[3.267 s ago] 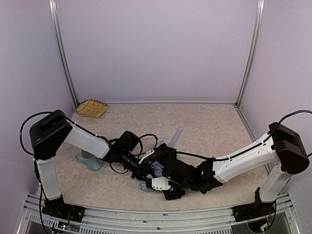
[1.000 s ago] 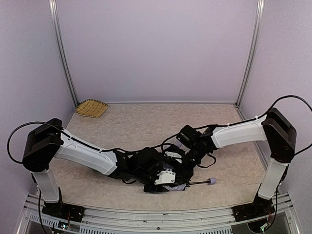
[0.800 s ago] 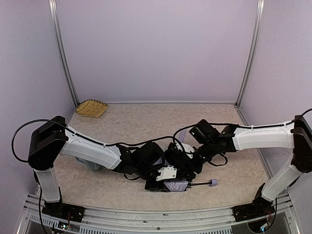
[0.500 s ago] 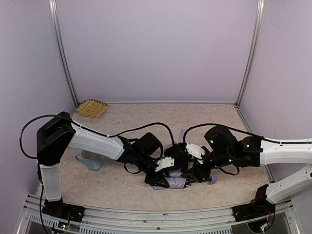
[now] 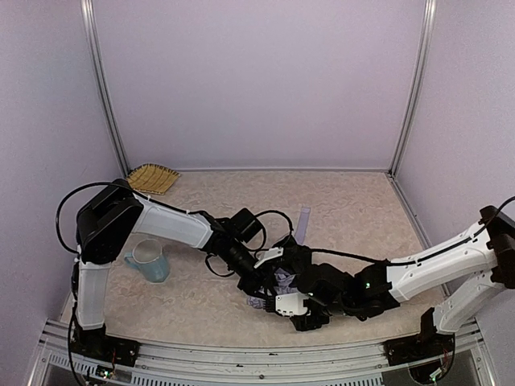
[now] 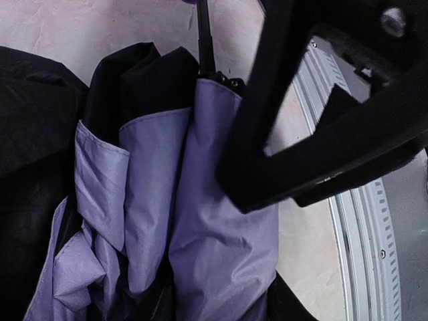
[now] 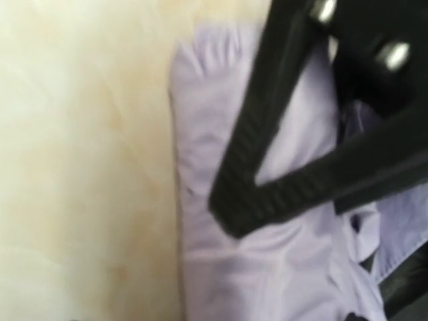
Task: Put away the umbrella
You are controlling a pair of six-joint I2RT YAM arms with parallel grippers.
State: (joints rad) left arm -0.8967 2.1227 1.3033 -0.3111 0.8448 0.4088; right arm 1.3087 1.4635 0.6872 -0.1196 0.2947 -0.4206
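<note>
The table (image 5: 354, 211) is a flat, beige, mottled surface closed in on the left, far and right sides by plain lavender walls (image 5: 257, 80). Slim aluminium posts (image 5: 103, 88) stand in the two far corners. A slotted metal rail (image 5: 241, 355) runs along the near edge, where both arm bases sit. The far half and the far right of the surface lie bare; the near middle is crowded.

There the compact umbrella of pale lavender crinkly fabric with black lining (image 5: 282, 279) lies collapsed on the table, about midway between left and right and near the rail. The left wrist view shows its folds loosely bunched and the thin black shaft (image 6: 204, 40) running out of them.

The left gripper (image 5: 264, 283) reaches it from the far left, the right gripper (image 5: 298, 315) from the near right. Each wrist view shows one black finger (image 6: 261, 134) (image 7: 294, 187) lying across the lavender cloth. Whether either pair of jaws clamps it cannot be told.

The arms and their black cables hem the umbrella in on the left, far and right sides. A flat lavender strip of fabric (image 5: 302, 219) lies just beyond it. A pale blue mug (image 5: 150, 261) stands upright at the left, well apart, beside the left arm. A woven yellow straw tray (image 5: 152, 178) sits in the far left corner.
</note>
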